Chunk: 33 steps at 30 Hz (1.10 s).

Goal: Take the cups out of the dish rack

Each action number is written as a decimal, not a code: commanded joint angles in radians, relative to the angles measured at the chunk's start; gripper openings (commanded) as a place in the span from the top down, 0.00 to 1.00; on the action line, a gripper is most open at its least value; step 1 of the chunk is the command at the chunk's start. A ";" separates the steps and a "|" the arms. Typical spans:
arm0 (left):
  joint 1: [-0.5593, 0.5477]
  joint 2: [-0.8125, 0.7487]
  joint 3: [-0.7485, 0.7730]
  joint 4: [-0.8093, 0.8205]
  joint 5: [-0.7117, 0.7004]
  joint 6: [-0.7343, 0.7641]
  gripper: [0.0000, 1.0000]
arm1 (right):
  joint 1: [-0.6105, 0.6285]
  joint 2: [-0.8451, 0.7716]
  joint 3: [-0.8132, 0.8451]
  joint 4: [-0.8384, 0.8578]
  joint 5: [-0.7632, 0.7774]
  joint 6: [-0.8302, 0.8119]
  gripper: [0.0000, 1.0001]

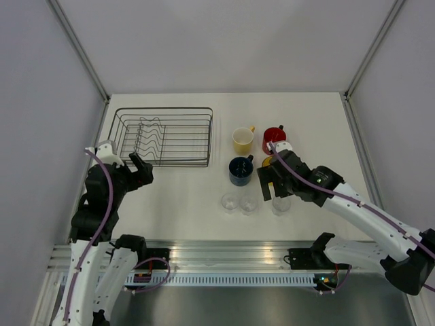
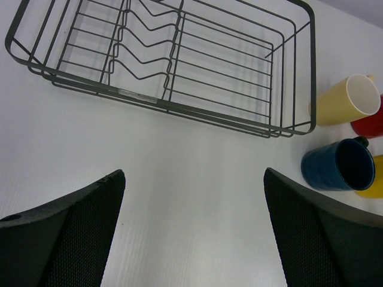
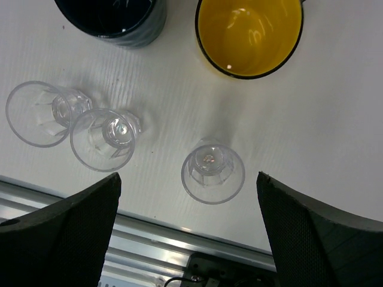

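Observation:
The black wire dish rack [image 1: 163,136] stands empty at the back left; it also shows in the left wrist view [image 2: 139,95]. To its right stand the cream mug [image 1: 242,140], red mug [image 1: 274,138], dark blue mug [image 1: 240,170] and yellow mug [image 1: 268,163], the last partly hidden by my right arm. Three clear tumblers [image 1: 230,202] [image 1: 249,204] [image 1: 281,204] stand in a row nearer the front. My left gripper [image 1: 141,170] is open and empty in front of the rack. My right gripper [image 1: 272,187] is open and empty above the rightmost tumbler [image 3: 212,170].
An aluminium rail [image 1: 224,255] runs along the table's near edge, just in front of the tumblers. Grey walls enclose the table on the left, back and right.

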 commanded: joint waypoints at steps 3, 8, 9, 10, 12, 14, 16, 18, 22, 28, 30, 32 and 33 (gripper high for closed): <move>0.007 -0.017 -0.008 0.047 0.046 0.052 0.00 | -0.005 -0.086 0.099 0.006 0.215 0.003 0.02; 0.007 -0.043 -0.023 0.062 0.043 0.071 0.00 | -0.005 -0.195 0.073 0.075 0.376 0.014 0.02; 0.007 -0.046 -0.026 0.064 0.040 0.074 0.00 | -0.005 -0.219 0.061 0.092 0.407 0.009 0.02; 0.007 -0.057 -0.028 0.062 0.034 0.078 0.00 | -0.005 -0.271 0.036 0.127 0.435 0.003 0.02; 0.007 -0.072 -0.036 0.066 0.023 0.089 0.00 | -0.003 -0.325 0.010 0.158 0.491 -0.032 0.02; 0.007 -0.107 -0.042 0.076 0.022 0.113 0.00 | -0.005 -0.402 -0.019 0.199 0.504 -0.069 0.02; 0.007 -0.138 -0.054 0.088 0.014 0.141 0.00 | -0.003 -0.465 -0.034 0.218 0.527 -0.101 0.02; 0.006 -0.185 -0.063 0.090 -0.003 0.170 0.00 | -0.005 -0.514 -0.038 0.221 0.547 -0.121 0.02; 0.006 -0.251 -0.085 0.104 -0.038 0.218 0.00 | -0.003 -0.556 -0.021 0.198 0.562 -0.158 0.02; 0.006 -0.321 -0.123 0.124 -0.053 0.229 0.00 | -0.003 -0.574 -0.010 0.147 0.573 -0.183 0.02; 0.006 -0.336 -0.123 0.125 -0.046 0.230 0.00 | -0.003 -0.582 -0.007 0.130 0.576 -0.183 0.02; 0.006 -0.367 -0.128 0.130 -0.035 0.238 0.00 | -0.003 -0.589 -0.002 0.121 0.568 -0.183 0.02; 0.006 -0.374 -0.131 0.134 -0.018 0.241 0.00 | -0.003 -0.598 -0.002 0.123 0.568 -0.183 0.02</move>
